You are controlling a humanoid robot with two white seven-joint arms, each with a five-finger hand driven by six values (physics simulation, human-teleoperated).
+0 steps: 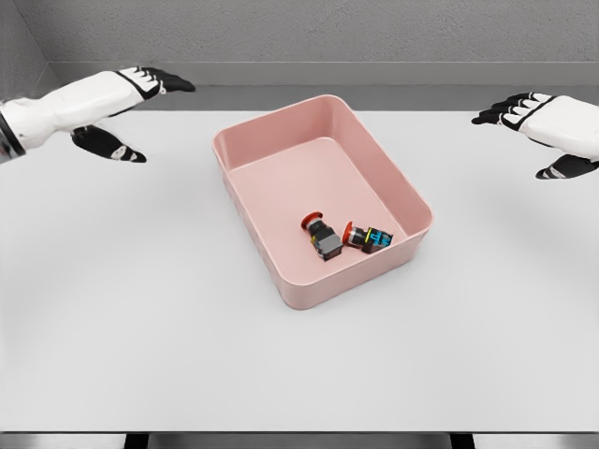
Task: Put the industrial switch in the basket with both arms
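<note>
two switches [344, 237] lie in pink basket [251, 150] (near corner); left hand [131, 103], right hand [543, 126] spread, empty

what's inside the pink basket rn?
Two red-capped industrial switches lie side by side in the pink basket's near right corner: one grey-bodied, one with blue parts. The rest of the floor is bare. The near wall hides a thin floor strip.

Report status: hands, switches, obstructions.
Left hand and right hand open, raised apart. Two red-capped industrial switches lying inside the pink rectangular plastic basket, near corner. Nothing obstructing.
</note>
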